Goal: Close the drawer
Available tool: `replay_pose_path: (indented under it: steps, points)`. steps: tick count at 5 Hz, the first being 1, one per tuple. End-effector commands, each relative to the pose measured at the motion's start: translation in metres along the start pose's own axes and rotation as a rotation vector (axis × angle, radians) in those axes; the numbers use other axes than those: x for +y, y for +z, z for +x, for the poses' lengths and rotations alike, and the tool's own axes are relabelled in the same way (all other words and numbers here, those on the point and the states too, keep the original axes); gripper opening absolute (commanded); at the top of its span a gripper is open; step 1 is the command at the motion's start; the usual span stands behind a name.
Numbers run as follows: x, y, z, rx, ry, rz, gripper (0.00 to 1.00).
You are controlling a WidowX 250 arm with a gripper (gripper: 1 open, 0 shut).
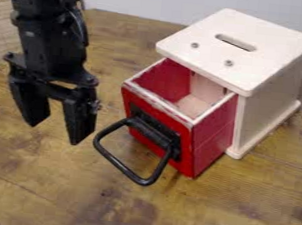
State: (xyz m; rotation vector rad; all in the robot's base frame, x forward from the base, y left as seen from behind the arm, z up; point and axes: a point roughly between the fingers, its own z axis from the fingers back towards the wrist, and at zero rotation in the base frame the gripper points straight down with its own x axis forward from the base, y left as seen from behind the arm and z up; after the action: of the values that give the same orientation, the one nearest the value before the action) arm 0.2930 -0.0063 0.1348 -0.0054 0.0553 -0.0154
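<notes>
The red drawer (180, 122) stands pulled out of the cream box (259, 70), showing its pale wooden inside. A black bracket and a large black rounded loop handle (134, 151) sit on its front, the loop lying down toward the table. My gripper (53, 120) hangs to the left of the drawer, fingers pointing down and spread apart with nothing between them. Its right finger (78, 118) is close to the left end of the loop handle, but apart from it.
The cream box has a slotted top (234, 40) and stands at the right back on the wooden table (52, 190). A pale wall runs along the back.
</notes>
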Motion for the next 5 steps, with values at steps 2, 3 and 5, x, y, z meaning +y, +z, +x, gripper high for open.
replay_pose_path:
  steps: [2, 3, 5]
  points:
    - [-0.002, -0.018, 0.010, 0.008, -0.157, 0.038, 1.00]
    - [-0.005, -0.023, 0.015, 0.003, -0.195, 0.056, 1.00]
    - [-0.006, -0.033, 0.023, -0.012, -0.233, 0.083, 1.00]
